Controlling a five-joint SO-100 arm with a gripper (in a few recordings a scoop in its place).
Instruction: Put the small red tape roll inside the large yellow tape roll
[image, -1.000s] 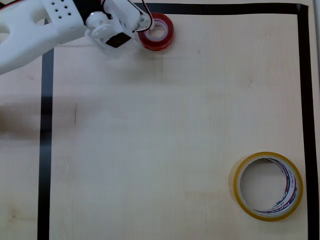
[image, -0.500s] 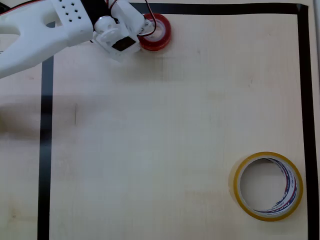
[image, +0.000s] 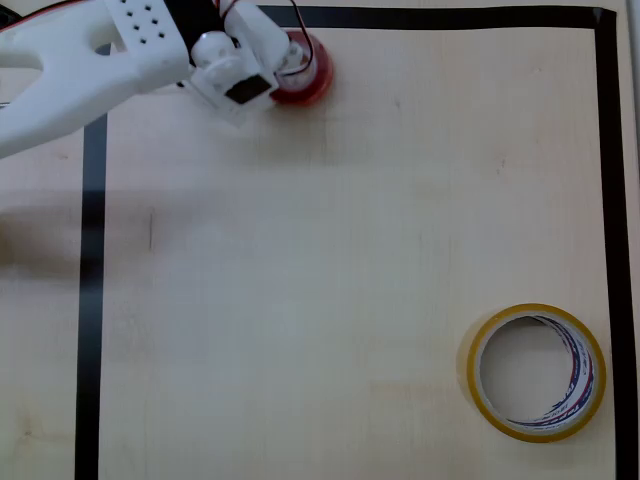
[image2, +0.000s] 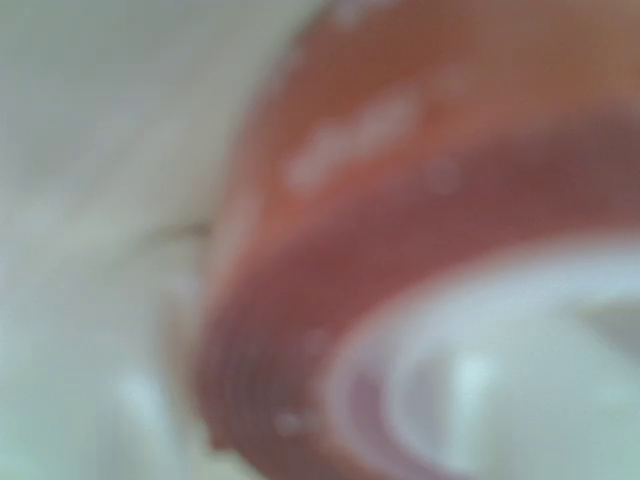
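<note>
The small red tape roll (image: 312, 84) lies flat near the top left of the board in the overhead view, partly covered by the white arm's head. My gripper (image: 291, 62) is down over the roll's left side; its fingers are hidden under the white body, so open or shut is unclear. In the wrist view the red tape roll (image2: 400, 220) is a very close blur, with its whitish core at the lower right. The large yellow tape roll (image: 472, 375) lies flat at the lower right, far from the gripper, its striped white core facing inward.
A black tape border (image: 94, 300) frames the pale wooden board along the left, top and right. The white arm (image: 70, 65) reaches in from the upper left corner. Bare wood lies between the two rolls.
The arm's head has shifted slightly down onto the red roll, covering more of it. The roll now sits slightly further left and lower. The yellow roll has not moved.
</note>
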